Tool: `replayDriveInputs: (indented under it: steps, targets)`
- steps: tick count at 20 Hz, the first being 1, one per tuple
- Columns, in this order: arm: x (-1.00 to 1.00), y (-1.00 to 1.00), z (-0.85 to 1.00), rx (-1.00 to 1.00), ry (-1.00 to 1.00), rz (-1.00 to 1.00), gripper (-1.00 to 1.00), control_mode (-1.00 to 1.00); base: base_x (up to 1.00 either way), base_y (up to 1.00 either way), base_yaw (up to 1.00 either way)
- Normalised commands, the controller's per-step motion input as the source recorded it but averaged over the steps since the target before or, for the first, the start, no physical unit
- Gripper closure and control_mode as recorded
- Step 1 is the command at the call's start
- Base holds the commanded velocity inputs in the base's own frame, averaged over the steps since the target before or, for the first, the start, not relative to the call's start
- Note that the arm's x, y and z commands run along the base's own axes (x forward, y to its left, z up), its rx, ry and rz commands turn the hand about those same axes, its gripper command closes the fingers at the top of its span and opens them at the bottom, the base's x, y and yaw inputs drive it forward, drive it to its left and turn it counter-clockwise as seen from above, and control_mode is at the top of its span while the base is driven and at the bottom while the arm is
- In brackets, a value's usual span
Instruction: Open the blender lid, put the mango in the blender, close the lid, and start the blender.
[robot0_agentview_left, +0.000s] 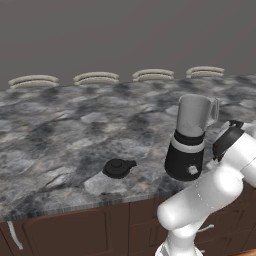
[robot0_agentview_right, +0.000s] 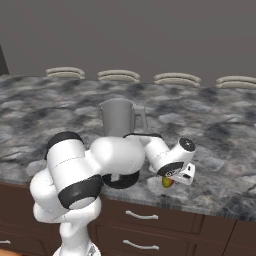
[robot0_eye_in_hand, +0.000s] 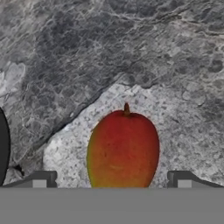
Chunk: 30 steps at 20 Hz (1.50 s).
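Lid step done: blender lid (robot0_agentview_left: 119, 167) lies on the surface (robot0_agentview_left: 60, 130) left of the open blender (robot0_agentview_left: 191, 140); end effector (robot0_eye_in_hand: 111, 180) spread, straddling the mango (robot0_eye_in_hand: 123, 148) on the surface, ungrasped; loading, closing, starting remain.

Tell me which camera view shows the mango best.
The hand view: the mango lies large and centred on the counter, red-to-yellow with its stem showing, between the open hand's fingertips. The right base view gives a small glimpse beneath the hand.
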Motion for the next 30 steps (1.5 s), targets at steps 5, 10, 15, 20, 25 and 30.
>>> replayDriveInputs:
  steps: [5, 10, 15, 20, 25, 30]
  targets:
    - [0.08, 0.0, -0.13, 0.0, 0.03, 0.0, -1.0, -1.0, 0.0, 0.0, 0.0]
    - [0.0, 0.0, -0.29, 0.0, 0.04, 0.01, 1.0, -1.0, 0.0, 0.0, 0.0]
    - [-0.05, 0.09, -0.04, 0.0, 0.0, 0.0, 1.0, -1.0, 0.0, 0.0, 0.0]
    - [-0.22, -0.18, 0.68, 0.03, -0.08, 0.0, 1.0, -1.0, 0.0, 0.0, 0.0]
    - [-0.3, -0.12, 1.0, 0.03, -0.12, 0.0, 1.0, -1.0, 0.0, 0.0, 0.0]
    - [-0.26, 0.05, 1.0, 0.0, -0.09, 0.0, 1.0, -1.0, 0.0, 0.0, 0.0]
